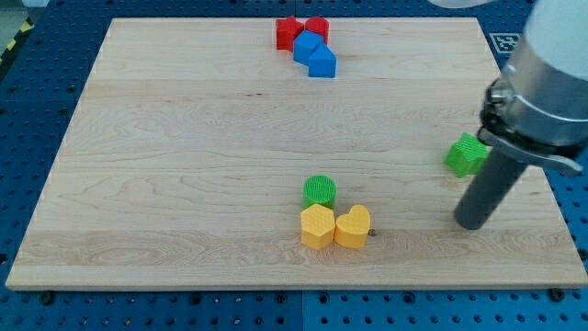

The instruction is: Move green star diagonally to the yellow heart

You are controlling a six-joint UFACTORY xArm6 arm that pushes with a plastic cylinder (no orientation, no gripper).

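Note:
The green star (466, 154) lies near the board's right edge, partly hidden behind the arm. The yellow heart (354, 226) sits at the view's bottom centre, touching a yellow hexagon (317, 226) on its left. My tip (471, 222) rests on the board just below the green star and well to the right of the yellow heart.
A green cylinder (320, 190) stands just above the yellow hexagon. At the view's top centre, a red star (288, 33), a red cylinder (317, 28) and two blue blocks (307, 46) (322, 62) cluster together. The wooden board (184, 165) lies on a blue perforated table.

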